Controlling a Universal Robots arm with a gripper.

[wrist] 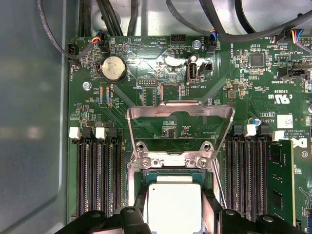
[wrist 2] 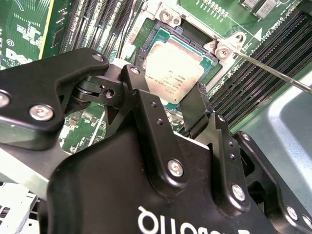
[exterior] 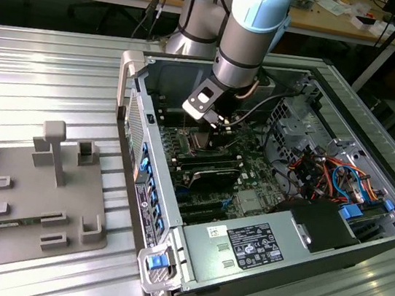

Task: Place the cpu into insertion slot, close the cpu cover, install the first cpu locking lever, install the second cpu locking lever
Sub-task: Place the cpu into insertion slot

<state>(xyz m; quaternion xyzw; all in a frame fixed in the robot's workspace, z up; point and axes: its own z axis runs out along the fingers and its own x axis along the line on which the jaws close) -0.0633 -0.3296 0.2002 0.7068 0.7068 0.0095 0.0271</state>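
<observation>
The cpu (wrist: 174, 202), a flat silver square, sits level in or just over the insertion slot (wrist: 170, 171), whose dark rim (wrist 2: 157, 41) shows around it. My gripper (wrist: 174, 217) has a black finger on each of two opposite edges of the cpu (wrist 2: 175, 68) and looks shut on it. The cpu cover (wrist: 180, 106) stands swung up on its hinge, away from the slot. A thin locking lever rod (wrist 2: 273, 73) sticks out beside the socket, unlatched. In the exterior view my gripper (exterior: 219, 122) hangs low inside the open computer case, over the insertion slot (exterior: 202, 143).
Long black memory slots (wrist: 97, 175) run along both sides of the socket. A grey power supply box (exterior: 250, 247) and bundled cables (exterior: 326, 173) fill the case's near and right parts. A grey fixture plate (exterior: 21, 197) lies on the exterior view's left.
</observation>
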